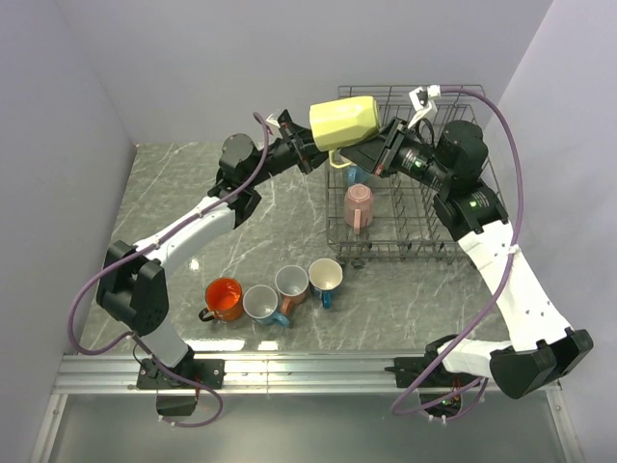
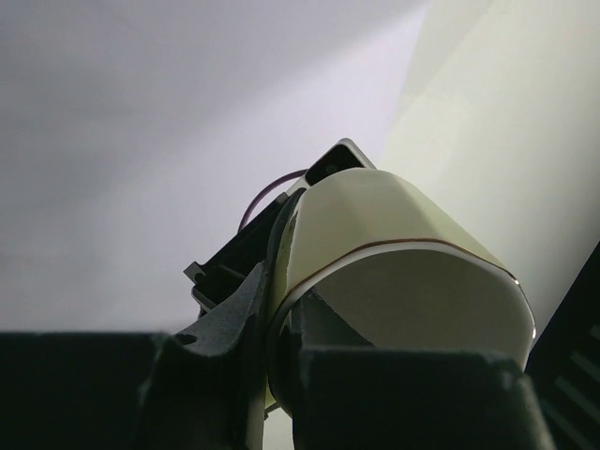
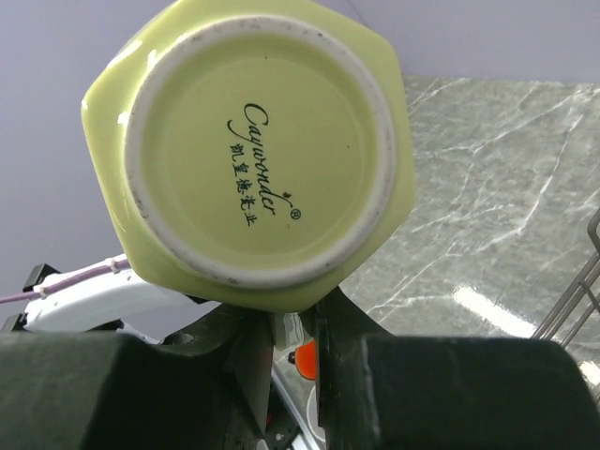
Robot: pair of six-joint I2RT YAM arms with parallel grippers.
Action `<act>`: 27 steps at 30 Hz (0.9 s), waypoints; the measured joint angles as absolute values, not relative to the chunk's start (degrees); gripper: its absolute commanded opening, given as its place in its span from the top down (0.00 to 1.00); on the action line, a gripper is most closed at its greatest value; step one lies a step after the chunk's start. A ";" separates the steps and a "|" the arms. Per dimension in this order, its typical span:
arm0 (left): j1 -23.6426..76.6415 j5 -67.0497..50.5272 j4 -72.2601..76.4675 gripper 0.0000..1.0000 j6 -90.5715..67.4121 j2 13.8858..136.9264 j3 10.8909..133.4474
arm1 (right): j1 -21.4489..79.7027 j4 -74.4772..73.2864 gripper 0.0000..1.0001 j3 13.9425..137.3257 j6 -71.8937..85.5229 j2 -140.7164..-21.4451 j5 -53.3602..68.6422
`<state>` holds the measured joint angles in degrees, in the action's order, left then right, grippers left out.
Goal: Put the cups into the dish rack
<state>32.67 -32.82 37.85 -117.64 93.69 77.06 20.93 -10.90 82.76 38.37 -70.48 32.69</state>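
A yellow-green mug [image 1: 342,122] hangs on its side in mid air over the left edge of the grey wire dish rack [image 1: 453,253]. My left gripper [image 1: 310,152] is shut on its rim, one finger inside the white mouth [image 2: 412,300] and one outside. My right gripper [image 1: 379,149] meets the mug from the base side [image 3: 262,150], its jaws closed round the handle [image 3: 298,323] under the mug. A pink mug [image 1: 359,207] and a light blue mug [image 1: 355,175] sit in the rack.
Several mugs stand in a row on the marble table in front of the rack: orange [image 1: 224,299], light blue [image 1: 260,304], salmon [image 1: 291,283] and dark blue [image 1: 325,277]. Walls close in at the back and both sides. A rack wire [image 3: 583,281] shows at the right.
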 measured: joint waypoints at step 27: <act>30.81 -37.26 3.86 0.64 -93.23 85.41 76.71 | 16.25 -27.11 1.00 83.42 39.62 -69.69 36.34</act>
